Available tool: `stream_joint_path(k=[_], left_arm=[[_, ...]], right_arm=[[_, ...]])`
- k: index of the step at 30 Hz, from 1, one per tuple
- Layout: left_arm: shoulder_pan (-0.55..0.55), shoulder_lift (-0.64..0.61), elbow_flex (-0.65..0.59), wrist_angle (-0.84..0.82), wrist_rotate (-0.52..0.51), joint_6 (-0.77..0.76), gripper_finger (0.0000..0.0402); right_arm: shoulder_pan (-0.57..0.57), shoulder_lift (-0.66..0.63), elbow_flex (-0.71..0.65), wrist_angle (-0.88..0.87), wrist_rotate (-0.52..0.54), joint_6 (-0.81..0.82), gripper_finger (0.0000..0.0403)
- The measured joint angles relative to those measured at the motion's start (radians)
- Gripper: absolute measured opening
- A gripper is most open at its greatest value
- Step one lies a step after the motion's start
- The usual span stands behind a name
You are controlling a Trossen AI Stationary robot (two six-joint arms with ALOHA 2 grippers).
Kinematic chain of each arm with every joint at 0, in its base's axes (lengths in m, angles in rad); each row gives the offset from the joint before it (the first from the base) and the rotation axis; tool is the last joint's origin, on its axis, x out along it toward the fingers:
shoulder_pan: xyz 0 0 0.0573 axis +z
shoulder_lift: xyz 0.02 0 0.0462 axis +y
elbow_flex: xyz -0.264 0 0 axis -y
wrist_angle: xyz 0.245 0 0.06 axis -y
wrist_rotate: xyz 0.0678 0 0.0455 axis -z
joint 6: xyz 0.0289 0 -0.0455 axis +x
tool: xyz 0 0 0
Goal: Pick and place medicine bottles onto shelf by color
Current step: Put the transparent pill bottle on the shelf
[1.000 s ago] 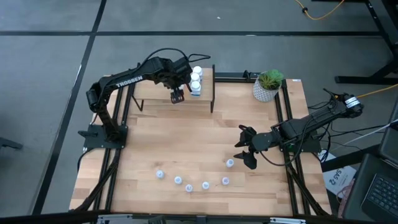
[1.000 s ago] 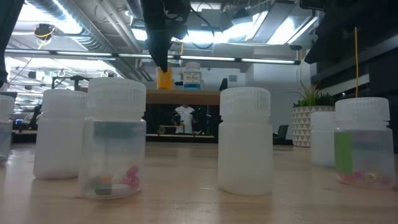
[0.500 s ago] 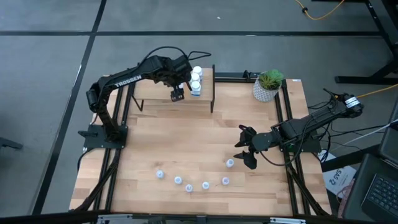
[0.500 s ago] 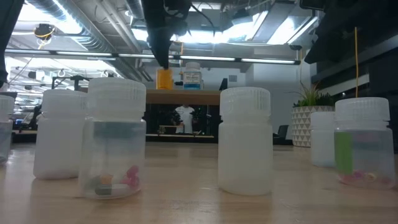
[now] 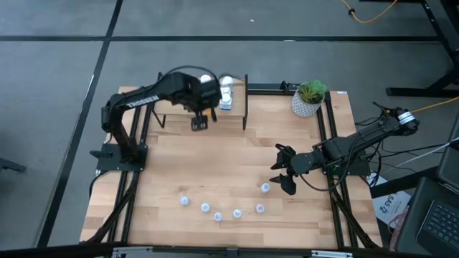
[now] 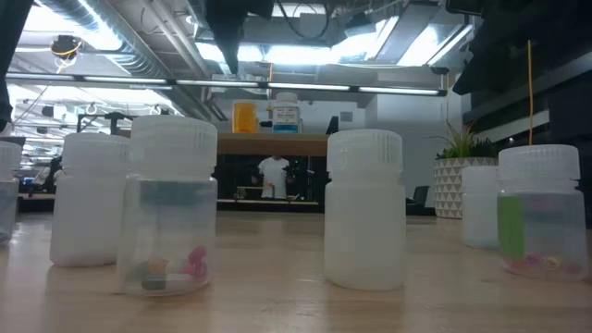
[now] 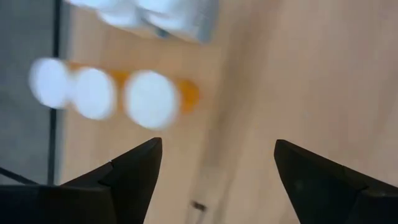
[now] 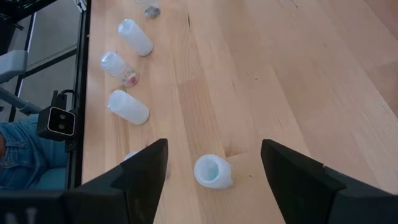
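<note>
Robotics lab or workshop, exposed silver ceiling ducts (image 6: 102, 28), strip lights (image 6: 277, 85), grey floor (image 5: 57, 64), wooden bench (image 5: 215, 172) on a black frame, trailing orange cable (image 5: 373, 11)

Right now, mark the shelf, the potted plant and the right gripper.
shelf (image 5: 237, 115): high view, bare wood of its top.
potted plant (image 5: 311, 91): high view, green leaves.
right gripper (image 5: 281, 169): high view, midway between its open fingertips.

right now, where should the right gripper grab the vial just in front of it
Grip the vial across its round body just under the cap, coming straight down from above. It stands upright and alone on the table, with the open right gripper beside it, so opposite sides are free for the fingers.
</note>
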Motion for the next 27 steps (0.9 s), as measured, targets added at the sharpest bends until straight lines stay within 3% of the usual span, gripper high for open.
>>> stream_joint_path(k=[4, 12, 21, 27], left_arm=[[-0.104, 0.0, 0.0, -0.064, 0.013, -0.114, 0.0301], [-0.321, -0.007, -0.004, -0.057, 0.172, -0.105, 0.0301], [-0.535, -0.007, -0.004, -0.057, 0.181, -0.175, 0.0301], [-0.643, -0.007, -0.004, -0.057, 0.178, -0.284, 0.0301]], right_arm=[[0.0, 0.0, 0.0, 0.0, 0.0, 0.0, 0.0261], [0.0, 0.0, 0.0, 0.0, 0.0, 0.0, 0.0261], [0.0, 0.0, 0.0, 0.0, 0.0, -0.001, 0.0261], [0.0, 0.0, 0.0, 0.02, 0.0, -0.125, 0.0261]])
